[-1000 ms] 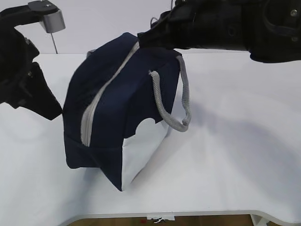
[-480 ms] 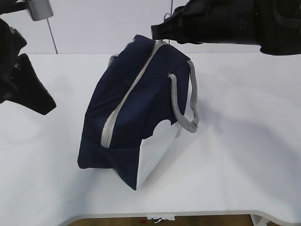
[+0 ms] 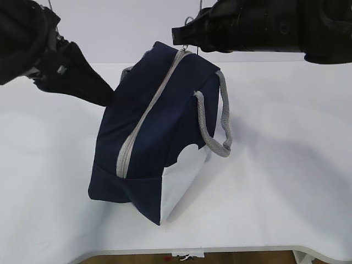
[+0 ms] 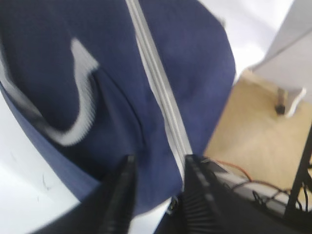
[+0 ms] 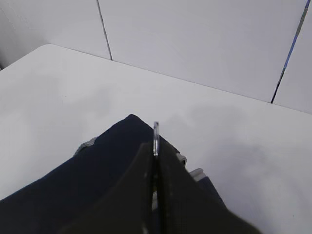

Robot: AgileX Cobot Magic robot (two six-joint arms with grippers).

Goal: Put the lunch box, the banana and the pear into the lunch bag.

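The navy lunch bag (image 3: 159,126) lies tilted on the white table (image 3: 286,165), its grey zipper (image 3: 148,110) running along the top and looking closed. A grey handle (image 3: 212,126) hangs over its white lower panel (image 3: 184,176). My right gripper (image 3: 179,36) is shut on the metal ring pull (image 5: 156,132) at the bag's far top end. My left gripper (image 3: 104,96) stands open at the bag's left flank, and blue fabric (image 4: 161,122) shows between its fingers (image 4: 127,168). The lunch box, banana and pear are out of view.
The table's front edge (image 3: 220,250) runs close below the bag. A pale panelled wall (image 5: 195,39) stands behind the table. In the left wrist view, wooden floor with cables (image 4: 243,146) shows beyond the bag.
My left arm has swung in from the far left to the bag's side and its jaws have opened. The bag and the right gripper have barely moved.
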